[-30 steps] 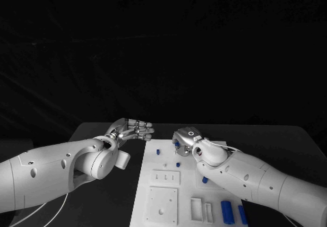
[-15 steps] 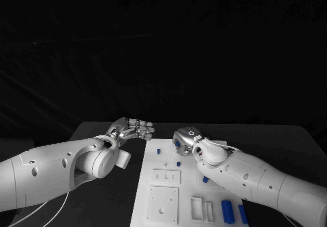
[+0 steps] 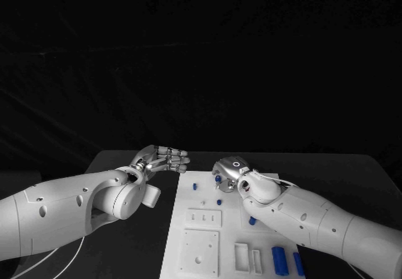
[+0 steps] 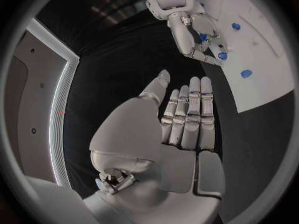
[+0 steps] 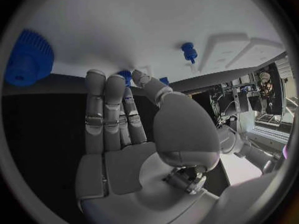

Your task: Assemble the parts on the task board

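Note:
The white task board (image 3: 205,235) lies in the middle of the table. My right hand (image 3: 228,171) reaches down over its far end, fingertips at the surface. There the thumb and a finger pinch a small blue part (image 5: 126,75), also seen as the blue part (image 3: 218,179) under the hand. A blue gear (image 5: 28,57) and a blue peg (image 5: 189,51) stand on the board (image 5: 156,25) close by. Left of the board's far corner my left hand (image 3: 163,158) hovers with its fingers straight and spread, holding nothing. My right hand (image 4: 196,37) also shows over the board (image 4: 264,59).
More blue pieces sit on the board: a small peg (image 3: 194,187), another (image 3: 218,202), one beside my right forearm (image 3: 251,221), and two long blocks (image 3: 279,260) at the near right. White raised fixtures (image 3: 204,218) occupy the board's near half.
My right hand has stayed essentially in place at the board's far end. The left hand has not moved.

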Robot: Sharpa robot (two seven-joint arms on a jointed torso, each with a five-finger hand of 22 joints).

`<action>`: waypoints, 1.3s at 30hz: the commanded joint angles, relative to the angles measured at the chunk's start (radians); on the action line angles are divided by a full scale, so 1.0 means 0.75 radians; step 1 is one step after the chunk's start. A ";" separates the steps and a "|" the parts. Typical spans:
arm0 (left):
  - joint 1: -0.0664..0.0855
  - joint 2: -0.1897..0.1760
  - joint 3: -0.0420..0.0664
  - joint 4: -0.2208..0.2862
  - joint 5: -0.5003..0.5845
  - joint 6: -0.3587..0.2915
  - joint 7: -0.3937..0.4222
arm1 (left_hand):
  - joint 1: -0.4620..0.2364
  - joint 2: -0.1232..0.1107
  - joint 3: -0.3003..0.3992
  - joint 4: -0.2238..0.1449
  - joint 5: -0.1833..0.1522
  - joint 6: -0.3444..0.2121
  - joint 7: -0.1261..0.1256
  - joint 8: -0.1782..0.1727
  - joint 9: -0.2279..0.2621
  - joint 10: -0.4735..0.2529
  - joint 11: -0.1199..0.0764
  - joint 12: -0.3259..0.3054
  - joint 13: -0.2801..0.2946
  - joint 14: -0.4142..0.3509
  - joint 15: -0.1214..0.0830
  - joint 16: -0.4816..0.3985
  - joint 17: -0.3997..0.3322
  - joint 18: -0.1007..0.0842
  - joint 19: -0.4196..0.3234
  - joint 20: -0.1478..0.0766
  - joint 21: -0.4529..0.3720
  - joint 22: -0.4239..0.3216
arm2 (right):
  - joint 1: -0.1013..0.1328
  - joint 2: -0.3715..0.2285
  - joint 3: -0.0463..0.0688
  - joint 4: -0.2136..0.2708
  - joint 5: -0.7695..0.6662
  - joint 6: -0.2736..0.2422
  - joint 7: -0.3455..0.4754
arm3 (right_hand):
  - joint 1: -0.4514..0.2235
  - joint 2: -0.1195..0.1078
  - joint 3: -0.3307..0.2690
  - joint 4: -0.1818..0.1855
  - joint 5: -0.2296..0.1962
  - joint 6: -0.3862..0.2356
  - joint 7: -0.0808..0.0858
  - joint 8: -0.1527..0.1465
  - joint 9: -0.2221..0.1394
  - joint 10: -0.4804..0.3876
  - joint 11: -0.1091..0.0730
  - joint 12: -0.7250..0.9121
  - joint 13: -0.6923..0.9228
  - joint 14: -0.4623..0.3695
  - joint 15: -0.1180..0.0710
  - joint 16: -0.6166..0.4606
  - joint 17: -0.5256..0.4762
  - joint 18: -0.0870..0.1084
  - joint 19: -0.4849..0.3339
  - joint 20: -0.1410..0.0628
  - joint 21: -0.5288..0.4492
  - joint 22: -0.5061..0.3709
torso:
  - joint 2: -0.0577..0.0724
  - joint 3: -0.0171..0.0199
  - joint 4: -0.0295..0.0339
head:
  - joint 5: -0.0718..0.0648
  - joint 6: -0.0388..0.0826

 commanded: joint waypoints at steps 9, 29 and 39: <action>0.002 0.000 0.001 -0.004 -0.006 0.019 0.005 | 0.001 -0.011 -0.001 0.004 0.002 -0.006 0.005 -0.002 0.000 -0.012 0.002 -0.001 0.002 -0.005 0.002 -0.007 -0.001 -0.007 0.003 0.000 0.005 -0.003 | 0.000 -0.020 0.001 0.016 0.100 -0.069 0.059 | 0.105 -0.015 -0.312 0.136 -0.003 -0.092 -0.047 0.001 -0.002 -0.104 0.021 -0.006 -0.002 0.004 0.018 -0.011 -0.022 0.044 0.054 0.019 -0.063 -0.111 | 0.000 0.0000 -0.0008 | -0.008 0.002; 0.002 -0.030 0.001 -0.016 -0.014 0.023 0.011 | 0.005 -0.012 -0.001 0.003 0.002 -0.005 0.005 -0.002 0.000 -0.011 0.002 -0.001 0.002 -0.005 0.002 -0.007 -0.001 -0.007 0.003 0.000 0.006 -0.004 | 0.015 -0.294 0.173 0.313 0.304 0.006 0.087 | 0.002 0.039 -0.264 0.032 0.016 -0.024 -0.009 0.002 0.000 0.419 -0.121 0.030 0.066 -0.003 -0.084 -0.013 0.009 -0.018 0.047 -0.073 -0.017 -0.125 | -0.013 0.0135 -0.0381 | -0.036 0.011; 0.002 -0.036 0.000 -0.042 -0.022 0.029 0.018 | 0.005 -0.013 -0.002 0.004 0.002 -0.006 0.005 -0.002 0.000 -0.013 0.002 -0.001 0.002 -0.005 0.002 -0.007 -0.002 -0.007 0.002 0.000 0.008 -0.005 | 0.015 -0.419 0.190 0.342 0.379 0.173 0.073 | 0.026 0.083 -0.493 0.051 0.080 -0.062 -0.014 0.005 0.002 0.239 -0.143 1.215 1.326 -0.031 -0.094 0.239 0.520 -0.063 0.057 -0.095 0.299 0.081 | -0.018 0.0226 -0.0490 | -0.032 0.004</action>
